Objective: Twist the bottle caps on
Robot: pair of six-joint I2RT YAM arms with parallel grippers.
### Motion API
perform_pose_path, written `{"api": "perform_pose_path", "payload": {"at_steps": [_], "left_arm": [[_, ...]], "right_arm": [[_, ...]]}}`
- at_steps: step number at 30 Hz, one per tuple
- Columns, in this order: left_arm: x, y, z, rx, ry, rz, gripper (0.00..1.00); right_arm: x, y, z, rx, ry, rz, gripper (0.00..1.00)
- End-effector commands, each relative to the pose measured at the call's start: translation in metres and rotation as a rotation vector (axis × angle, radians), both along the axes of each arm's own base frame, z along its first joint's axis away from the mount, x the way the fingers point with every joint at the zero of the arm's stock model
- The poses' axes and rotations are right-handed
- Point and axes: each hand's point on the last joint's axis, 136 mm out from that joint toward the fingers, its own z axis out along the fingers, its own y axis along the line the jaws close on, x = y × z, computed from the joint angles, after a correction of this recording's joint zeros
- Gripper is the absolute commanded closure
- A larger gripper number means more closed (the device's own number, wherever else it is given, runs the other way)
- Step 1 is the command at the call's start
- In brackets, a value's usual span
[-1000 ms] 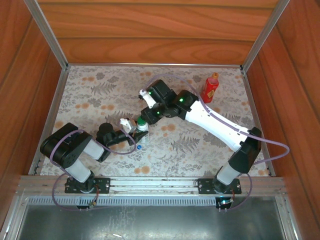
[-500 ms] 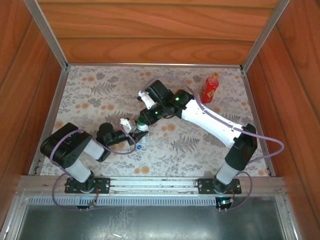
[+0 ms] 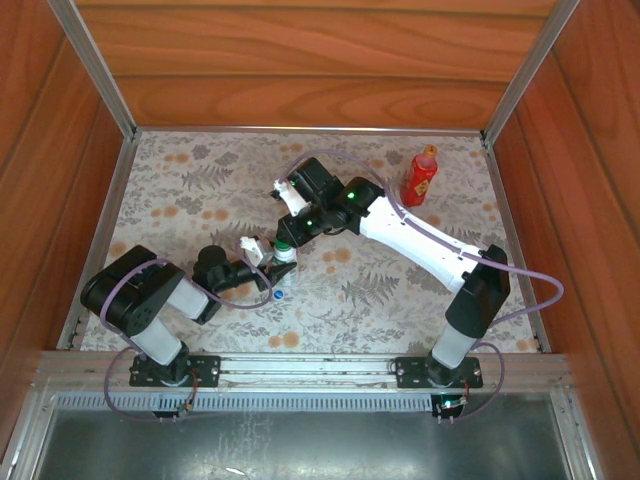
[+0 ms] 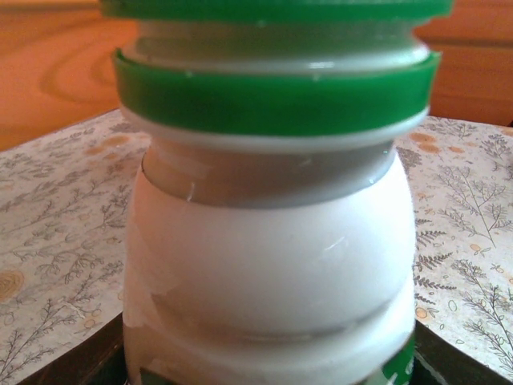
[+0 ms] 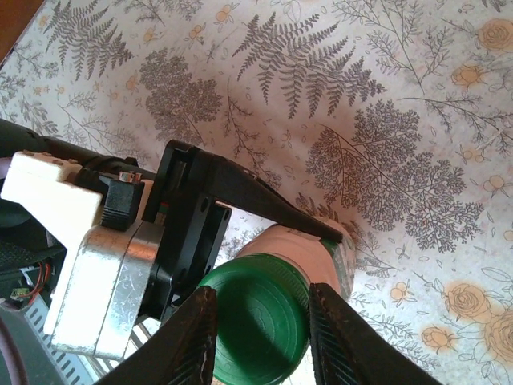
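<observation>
Left jaws hold the light bottle [image 4: 268, 265] low; right jaws pinch its small, probably slippery cap [image 5: 256, 329] by the rim.

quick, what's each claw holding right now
left claw: closed on the white plastic bottle
right claw: closed on the round green plastic cap

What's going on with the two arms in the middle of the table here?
The left gripper holds the white bottle upright near the middle of the table. The right gripper comes down from above, its fingers on either side of the green cap on the bottle's neck. How tight the cap is cannot be told. A blue cap lies loose on the table, and the red bottle stands at the far right.
</observation>
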Motion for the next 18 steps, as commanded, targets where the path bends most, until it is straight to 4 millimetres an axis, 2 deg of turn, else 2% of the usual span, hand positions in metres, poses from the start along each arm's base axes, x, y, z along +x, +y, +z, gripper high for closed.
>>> {"api": "perform_pose_path", "payload": {"at_steps": [1,11,13,18], "left_arm": [[-0.006,-0.004,-0.013,0.029,0.046,-0.032,0.43],[-0.006,-0.003,-0.013,0.028,0.044,-0.032,0.43],[-0.006,-0.004,-0.012,0.028,0.043,-0.032,0.43],[-0.006,-0.004,-0.013,0.029,0.045,-0.033,0.43]], "right_arm": [[-0.004,-0.009,-0.006,-0.037,0.018,-0.006,0.67],[-0.017,-0.013,-0.01,-0.015,0.074,-0.004,0.79],[-0.022,-0.015,0.001,0.019,0.074,-0.001,0.79],[-0.033,-0.017,0.004,0.056,0.104,0.012,0.8]]}}
